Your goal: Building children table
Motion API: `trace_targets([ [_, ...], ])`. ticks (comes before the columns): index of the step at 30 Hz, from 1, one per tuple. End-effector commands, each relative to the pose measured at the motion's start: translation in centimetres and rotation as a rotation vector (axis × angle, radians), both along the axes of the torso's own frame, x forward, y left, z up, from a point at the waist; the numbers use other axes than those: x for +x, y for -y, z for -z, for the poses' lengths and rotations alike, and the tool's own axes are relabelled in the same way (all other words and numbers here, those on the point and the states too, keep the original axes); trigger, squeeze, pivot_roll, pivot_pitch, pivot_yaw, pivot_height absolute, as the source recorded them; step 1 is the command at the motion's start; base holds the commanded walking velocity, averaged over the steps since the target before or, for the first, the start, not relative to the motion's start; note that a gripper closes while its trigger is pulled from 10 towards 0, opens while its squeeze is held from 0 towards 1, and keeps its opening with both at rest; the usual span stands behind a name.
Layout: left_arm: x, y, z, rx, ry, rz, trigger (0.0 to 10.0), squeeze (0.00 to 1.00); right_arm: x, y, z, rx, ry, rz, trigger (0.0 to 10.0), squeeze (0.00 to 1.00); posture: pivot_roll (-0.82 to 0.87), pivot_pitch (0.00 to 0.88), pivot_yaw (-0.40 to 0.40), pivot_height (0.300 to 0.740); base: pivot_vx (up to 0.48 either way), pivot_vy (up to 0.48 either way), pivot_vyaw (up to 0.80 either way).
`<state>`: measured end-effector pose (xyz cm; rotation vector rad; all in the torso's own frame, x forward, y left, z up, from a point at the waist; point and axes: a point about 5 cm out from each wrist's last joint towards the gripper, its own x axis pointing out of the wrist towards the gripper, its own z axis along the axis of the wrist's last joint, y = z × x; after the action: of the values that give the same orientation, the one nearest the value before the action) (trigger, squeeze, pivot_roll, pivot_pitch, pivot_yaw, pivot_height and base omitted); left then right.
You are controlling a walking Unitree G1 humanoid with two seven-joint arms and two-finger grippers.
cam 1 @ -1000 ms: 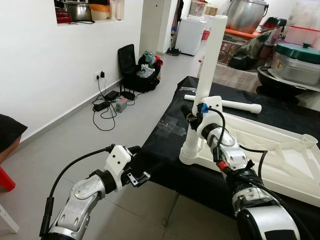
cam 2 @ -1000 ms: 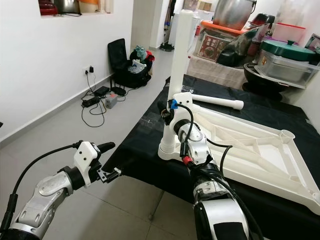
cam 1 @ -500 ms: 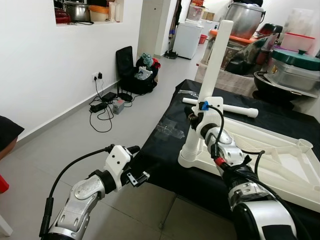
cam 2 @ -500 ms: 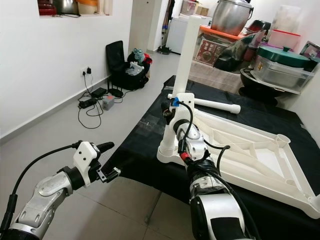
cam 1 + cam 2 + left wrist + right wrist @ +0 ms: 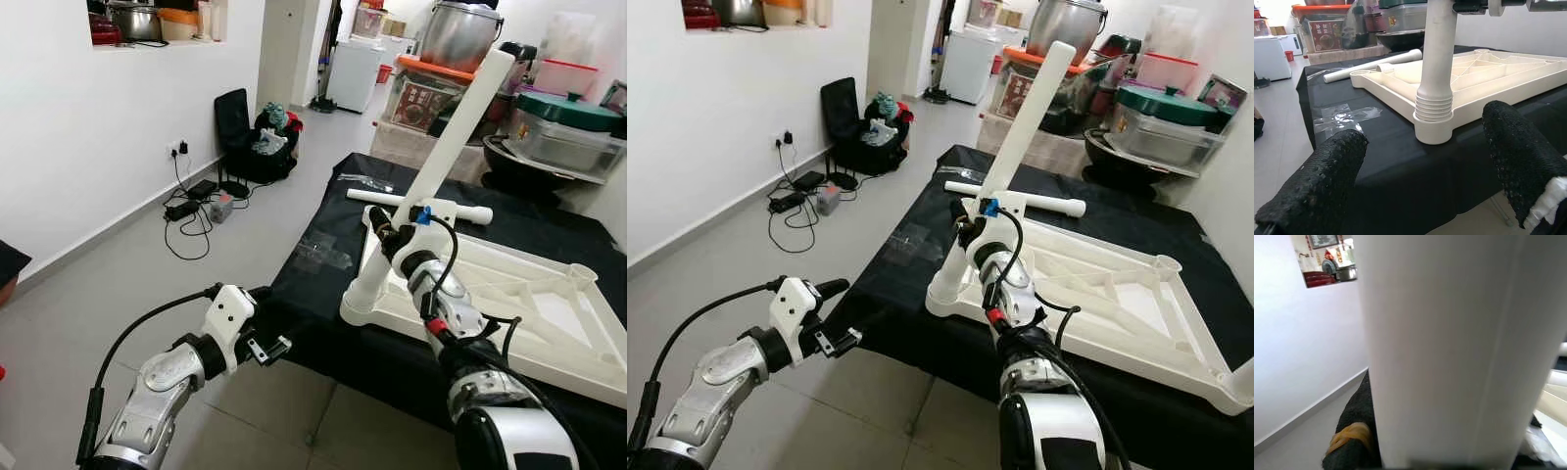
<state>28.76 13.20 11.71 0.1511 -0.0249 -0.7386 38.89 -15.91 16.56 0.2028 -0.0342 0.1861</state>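
- Right gripper [image 5: 384,231] clamped on white leg [image 5: 446,147], seated in corner socket of upturned tabletop [image 5: 509,294] just below, leaning.
- Left gripper [image 5: 266,345] wide, idle beside surface [image 5: 323,294].
- Best straightened upright, then pressed down squarely into socket.

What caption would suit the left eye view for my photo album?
Right gripper grips a tilted white table leg seated in the upturned tabletop corner socket; open left gripper waits beside the black-covered table.

Bright even indoor light, sharp, wide-angle distortion
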Motion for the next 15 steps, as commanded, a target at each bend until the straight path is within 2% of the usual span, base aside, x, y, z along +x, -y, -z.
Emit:
trace_targets([
  [1, 0.0, -0.2, 0.0, 0.007, 0.005, -0.003, 10.0, 0.00, -1.6, -0.2, 5.2, -0.052, -0.192, -0.028, 10.0, 0.00, 0.11, 0.000, -0.148, 0.740, 0.000, 0.000, 0.00],
  [5, 0.3, -0.4, -0.3, 0.011, 0.013, -0.012, 10.0, 0.00, -1.8, -1.1, 5.1, -0.096, -0.154, -0.072, 10.0, 0.00, 0.10, 0.000, -0.144, 0.740, 0.000, 0.000, 0.00],
  [12, 0.3, -0.2, -0.4, 0.007, 0.018, -0.008, 10.0, 0.00, -2.0, -1.5, 5.1, -0.119, -0.125, -0.162, 10.0, 0.00, 0.12, 0.000, -0.153, 0.740, 0.000, 0.000, 0.00],
  [15, 0.1, -0.6, -0.4, 0.009, 0.015, -0.016, 10.0, 0.00, -2.0, -2.0, 4.5, -0.146, -0.104, -0.276, 10.0, 0.00, 0.12, 0.000, -0.157, 0.740, 0.000, 0.000, 0.00],
])
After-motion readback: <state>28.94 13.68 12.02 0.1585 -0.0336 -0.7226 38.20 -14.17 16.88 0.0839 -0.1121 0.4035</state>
